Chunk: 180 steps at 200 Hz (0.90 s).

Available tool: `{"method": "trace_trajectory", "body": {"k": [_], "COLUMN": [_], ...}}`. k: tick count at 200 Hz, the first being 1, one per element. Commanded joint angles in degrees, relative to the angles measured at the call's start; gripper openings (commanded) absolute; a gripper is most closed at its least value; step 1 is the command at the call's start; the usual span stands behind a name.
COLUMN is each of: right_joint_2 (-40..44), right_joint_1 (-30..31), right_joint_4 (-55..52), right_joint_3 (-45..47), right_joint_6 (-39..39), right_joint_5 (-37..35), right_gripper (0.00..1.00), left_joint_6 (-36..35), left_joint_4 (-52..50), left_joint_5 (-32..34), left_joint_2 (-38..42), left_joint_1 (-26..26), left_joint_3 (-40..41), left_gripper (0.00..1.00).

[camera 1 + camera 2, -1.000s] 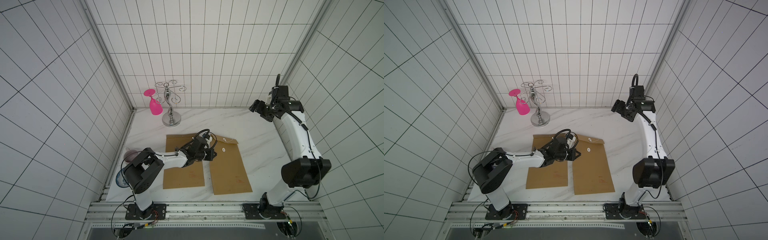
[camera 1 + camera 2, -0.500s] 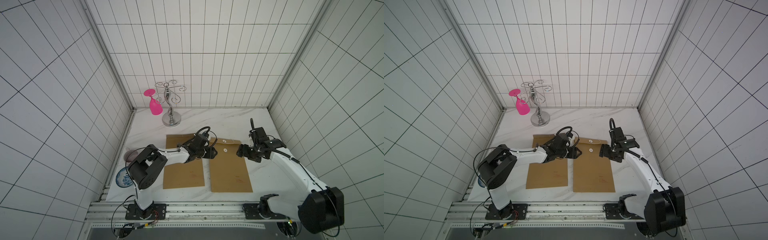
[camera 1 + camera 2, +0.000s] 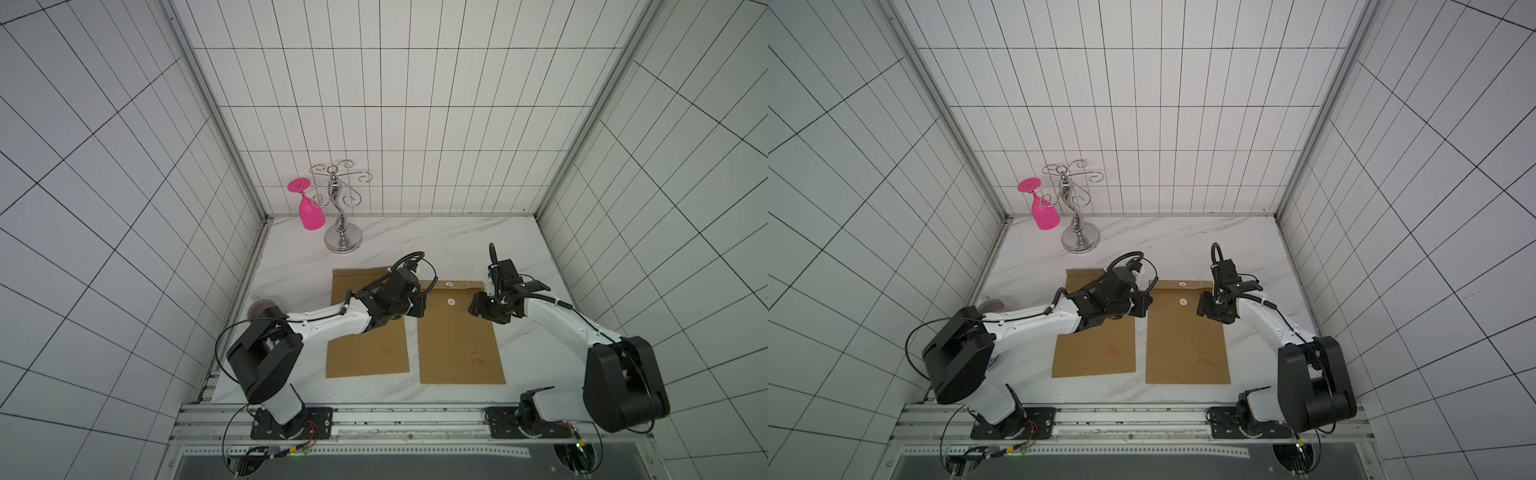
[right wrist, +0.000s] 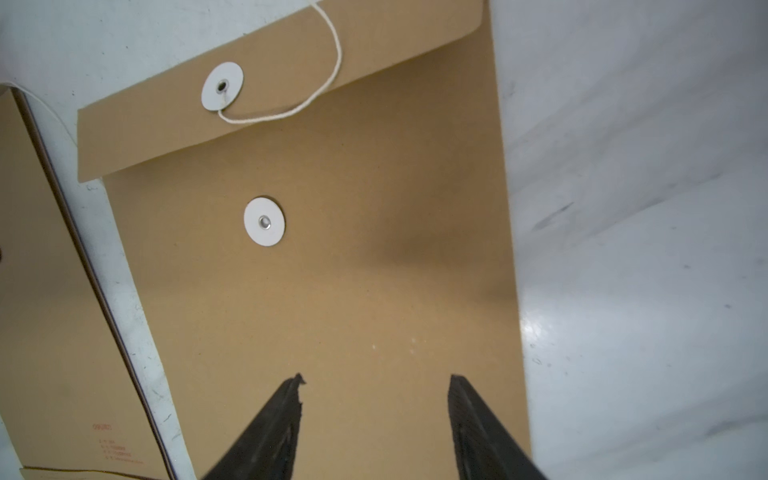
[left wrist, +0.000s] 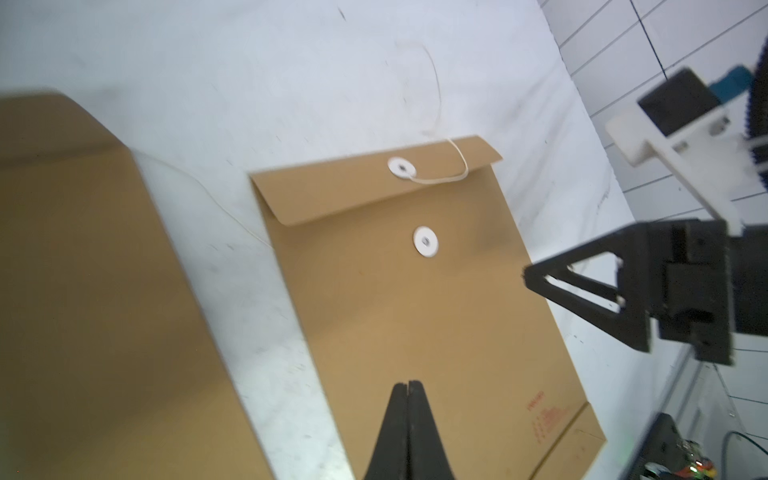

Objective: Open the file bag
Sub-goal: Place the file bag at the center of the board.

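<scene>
In both top views, small red print is seen low on the file bag (image 3: pixel 457 332) and on the second bag (image 3: pixel 370 353) beside it, too small to be read; both brown bags are laid flat side by side on the marble table (image 3: pixel 415 245), toward its front half, the file bag on the robot's right. The left gripper (image 3: pixel 417 305) is held at the file bag's upper left edge and the right gripper (image 3: pixel 478 305) at its upper right edge; the state of the jaws cannot be told from here. In the left wrist view, red lettering (image 5: pixel 544 415) near the bag's bottom is blurred beyond reading, and the left jaws are seen pressed together above the bag's body, with contact not decidable. In the right wrist view, red print (image 4: pixel 112 440) on the second bag is likewise illegible; the right jaws are spread partway over the file bag, and whether the paper is touched cannot be told. The flap is folded down; a white string (image 4: pixel 328 83) is fixed at the flap disc (image 4: pixel 222 86) and trails loose, not wound round the lower disc (image 4: pixel 264 222)
</scene>
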State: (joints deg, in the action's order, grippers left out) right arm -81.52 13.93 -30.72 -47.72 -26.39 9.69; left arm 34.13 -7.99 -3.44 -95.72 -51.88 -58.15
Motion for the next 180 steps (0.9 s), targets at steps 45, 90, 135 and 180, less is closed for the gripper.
{"method": "trace_trajectory", "body": {"k": [45, 90, 135, 180], "right_joint_2": [-11.39, -19.74, -23.38, -24.55], "right_joint_1": [2.15, 1.29, 0.48, 0.33], "right_joint_4": [10.42, 9.66, 9.07, 9.29], "right_joint_3": [-6.62, -15.96, -20.2, -22.34], "right_joint_6": [2.94, 1.96, 2.17, 3.52], "right_joint_5": [-4.2, -5.82, -4.52, -4.57], "right_gripper": [0.33, 0.31, 0.27, 0.27], "left_joint_6": [4.09, 3.04, 2.52, -0.13], "left_joint_4": [0.94, 0.58, 0.5, -0.57], "left_joint_5": [0.46, -0.29, -0.37, -0.6], "left_joint_2": [-8.25, -11.17, -12.63, -13.56], "left_joint_1": [-2.79, -2.7, -2.36, -2.26], "left_joint_3": [0.94, 1.61, 2.68, 1.86], "left_gripper": [0.0, 0.0, 0.0, 0.0]}}
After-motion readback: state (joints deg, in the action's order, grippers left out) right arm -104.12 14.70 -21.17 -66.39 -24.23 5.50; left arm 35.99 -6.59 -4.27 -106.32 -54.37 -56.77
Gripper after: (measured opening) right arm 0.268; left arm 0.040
